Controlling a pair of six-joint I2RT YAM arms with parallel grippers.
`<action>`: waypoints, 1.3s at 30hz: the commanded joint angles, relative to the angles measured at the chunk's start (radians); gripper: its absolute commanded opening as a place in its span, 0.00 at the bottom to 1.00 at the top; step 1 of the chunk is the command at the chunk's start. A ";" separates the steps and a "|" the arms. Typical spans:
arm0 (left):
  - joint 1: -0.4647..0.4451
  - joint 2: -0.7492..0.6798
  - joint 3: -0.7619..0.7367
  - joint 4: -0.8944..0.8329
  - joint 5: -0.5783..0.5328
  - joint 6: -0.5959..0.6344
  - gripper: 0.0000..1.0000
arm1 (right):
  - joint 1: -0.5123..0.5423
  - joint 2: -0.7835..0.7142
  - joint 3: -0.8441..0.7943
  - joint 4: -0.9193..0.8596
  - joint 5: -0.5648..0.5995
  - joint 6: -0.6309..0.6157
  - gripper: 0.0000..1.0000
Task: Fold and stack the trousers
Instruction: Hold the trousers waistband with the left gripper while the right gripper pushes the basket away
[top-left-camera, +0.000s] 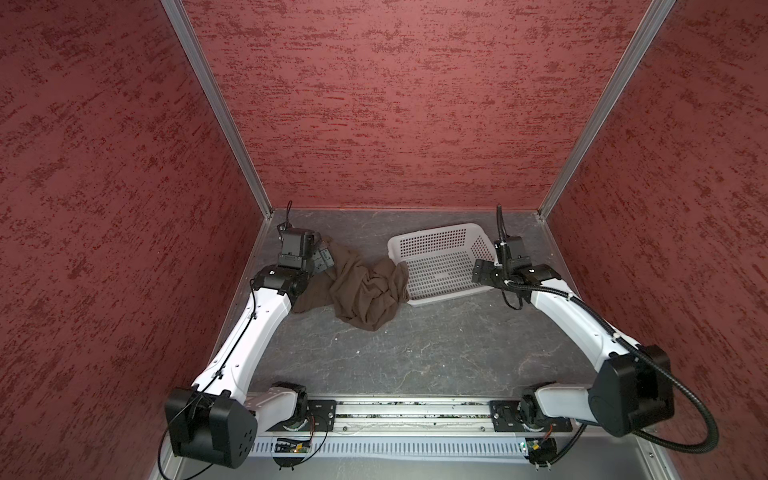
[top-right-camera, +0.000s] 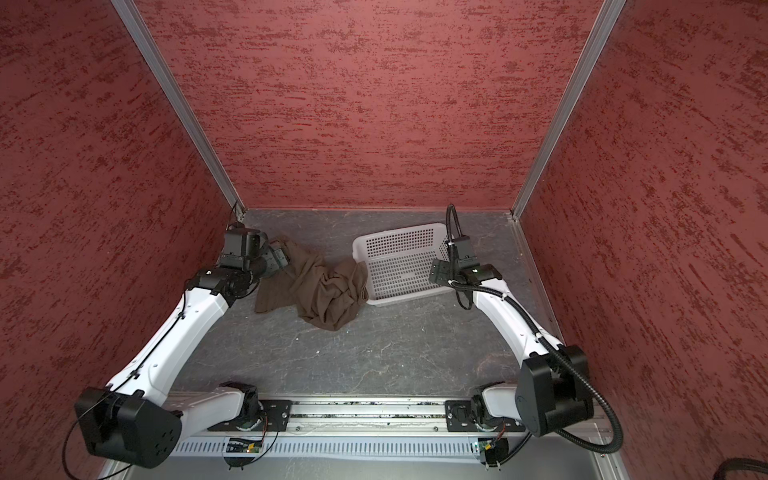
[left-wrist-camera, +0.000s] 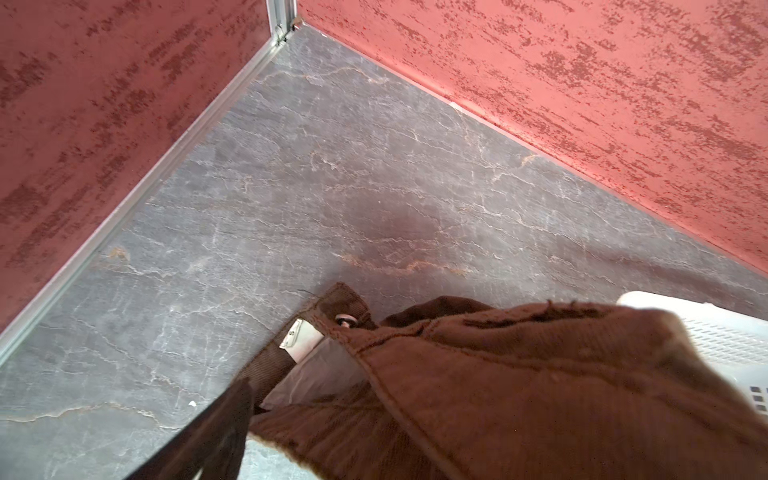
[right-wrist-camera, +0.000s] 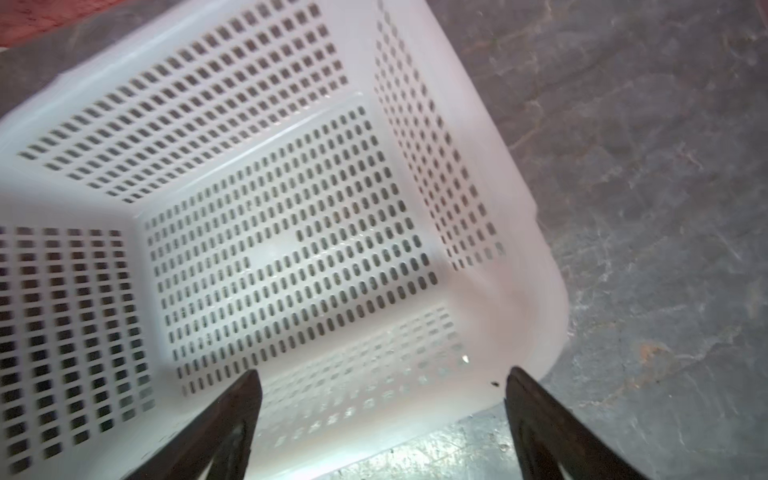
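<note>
Found nothing folded yet: trousers (top-left-camera: 365, 291) in a crumpled heap on the table (top-left-camera: 415, 353), touching the white basket (top-left-camera: 432, 243) on its left side, waistband button (left-wrist-camera: 345, 320) up beside the left claw (top-left-camera: 324, 261). Saw that claw spread wide, one finger hidden under cloth, apparently pinching nothing. Saw the right claw (right-wrist-camera: 382, 372) wide too, over a corner of the empty white basket. Judged flattening, folding and stacking all left to do.

There is one pair of brown trousers (top-left-camera: 365, 286) with one button (left-wrist-camera: 346, 320) and one label (left-wrist-camera: 301, 340), one white basket (top-left-camera: 440, 266), and two grippers, the left gripper (top-left-camera: 325, 260) and the right gripper (right-wrist-camera: 382, 380).
</note>
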 joint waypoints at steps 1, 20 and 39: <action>0.021 -0.042 0.006 0.053 -0.023 0.004 0.97 | -0.064 -0.017 -0.036 0.043 -0.026 0.057 0.91; 0.109 -0.014 -0.093 0.142 0.192 -0.080 0.97 | -0.334 0.178 -0.013 0.192 -0.107 0.100 0.49; 0.162 0.054 -0.108 0.191 0.318 -0.146 0.97 | -0.689 0.382 0.145 0.314 -0.197 0.198 0.24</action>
